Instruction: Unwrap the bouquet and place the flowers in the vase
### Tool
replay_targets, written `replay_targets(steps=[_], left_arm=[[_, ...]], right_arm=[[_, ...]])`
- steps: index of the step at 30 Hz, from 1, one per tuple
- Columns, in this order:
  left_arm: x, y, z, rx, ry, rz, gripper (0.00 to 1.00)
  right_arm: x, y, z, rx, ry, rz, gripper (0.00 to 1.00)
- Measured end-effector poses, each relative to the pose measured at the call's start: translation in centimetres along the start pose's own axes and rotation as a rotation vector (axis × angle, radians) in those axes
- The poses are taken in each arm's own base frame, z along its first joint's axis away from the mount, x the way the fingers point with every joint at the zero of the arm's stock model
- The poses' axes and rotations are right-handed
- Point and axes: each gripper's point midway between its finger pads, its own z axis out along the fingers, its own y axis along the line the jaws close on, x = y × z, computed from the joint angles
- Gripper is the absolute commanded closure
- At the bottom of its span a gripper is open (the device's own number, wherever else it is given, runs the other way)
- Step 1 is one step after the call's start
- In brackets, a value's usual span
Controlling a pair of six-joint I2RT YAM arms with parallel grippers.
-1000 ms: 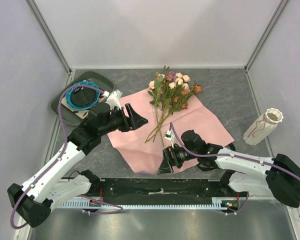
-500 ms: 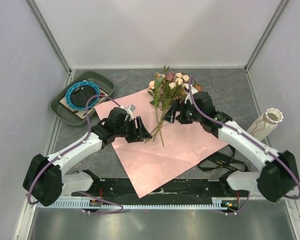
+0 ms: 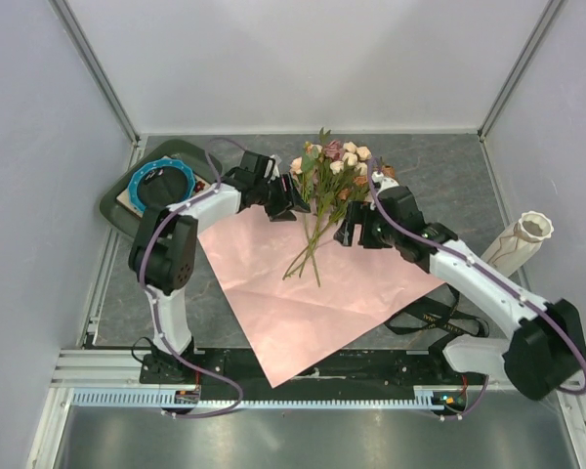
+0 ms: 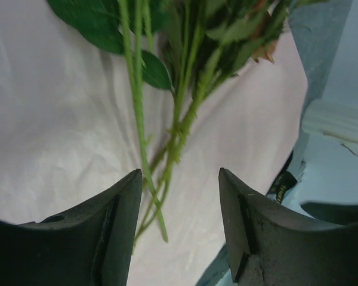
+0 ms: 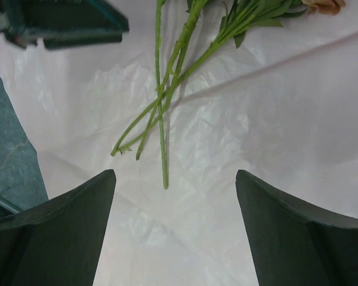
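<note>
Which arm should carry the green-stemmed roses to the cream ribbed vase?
Right, probably: the right gripper hangs open beside the green rose stems, and the cream ribbed vase is on that arm's side.

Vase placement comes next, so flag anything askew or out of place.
The black ribbon lies loose at the near-right edge of the pink paper, whose near corner overhangs the arms' mounting rail. The vase looks tilted toward the right wall, though that may be camera perspective. The flowers lie loose on the paper, apparently undamaged.

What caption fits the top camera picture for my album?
Closing left gripper and open right gripper flank loose flowers on unfolded pink paper; vase waits aside.
</note>
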Motion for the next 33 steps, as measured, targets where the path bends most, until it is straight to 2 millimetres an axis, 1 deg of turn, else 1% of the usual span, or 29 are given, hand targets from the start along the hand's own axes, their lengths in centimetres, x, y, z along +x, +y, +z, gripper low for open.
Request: replay_targets(steps=[3,5,6,11,15,16,17,18,21,23,25,26,29,31,33], left_arm=[[-2.0,1.7,2.3,-0.038,-0.003,-0.001,0.39],[-2.6,2.5,3.3,-0.059,0.004,0.0,0.43],[-2.7,2.8,3.8,-0.066,0.009,0.0,0.48],[-2.7,3.9,5.4,-0.082,0.03,-0.005,0.51],[-2.3,4.7,6.2,-0.092,0.045,-0.014,0.63],[-2.2,4.8,6.4,-0.093,0.046,-0.014,0.64],[-2.2,4.9,6.6,-0.091,0.045,-0.012,0.67],[-2.2,5.0,6.8,-0.091,0.046,-0.011,0.75],[-2.3,4.9,6.9,-0.086,0.039,-0.002,0.85],[-2.5,4.9,7.0,-0.09,0.027,0.012,0.89],[-2.5,4.9,7.1,-0.095,0.022,0.021,0.96],[-2.5,4.9,7.1,-0.096,0.019,0.029,0.98],[-2.7,4.5,6.8,-0.104,-0.001,0.056,0.98],[-3.0,3.8,6.1,-0.113,-0.028,0.084,0.98],[-3.7,2.9,5.1,-0.135,-0.078,0.121,0.98]], right_arm=[[0.7,-0.4,-1.9,-0.005,-0.029,-0.01,0.09],[1.0,-0.7,-2.7,-0.006,-0.04,-0.02,0.09],[1.0,-0.7,-3.0,-0.005,-0.045,-0.025,0.09],[0.8,-0.7,-3.8,-0.011,-0.062,-0.051,0.09],[0.7,-0.7,-3.9,-0.013,-0.065,-0.065,0.08],[0.7,-0.7,-3.9,-0.013,-0.066,-0.067,0.08],[0.7,-0.7,-3.9,-0.012,-0.065,-0.068,0.08],[0.7,-0.7,-3.9,-0.013,-0.066,-0.069,0.08],[1.0,-0.8,-4.0,-0.013,-0.064,-0.069,0.08],[1.2,-0.9,-4.1,-0.012,-0.06,-0.068,0.08],[1.2,-0.9,-4.3,-0.013,-0.06,-0.068,0.08],[1.2,-0.9,-4.5,-0.014,-0.062,-0.069,0.08],[1.1,-0.8,-4.9,-0.021,-0.073,-0.07,0.08],[1.1,-0.7,-4.9,-0.022,-0.075,-0.07,0.08],[1.2,-0.8,-4.9,-0.021,-0.071,-0.069,0.08]])
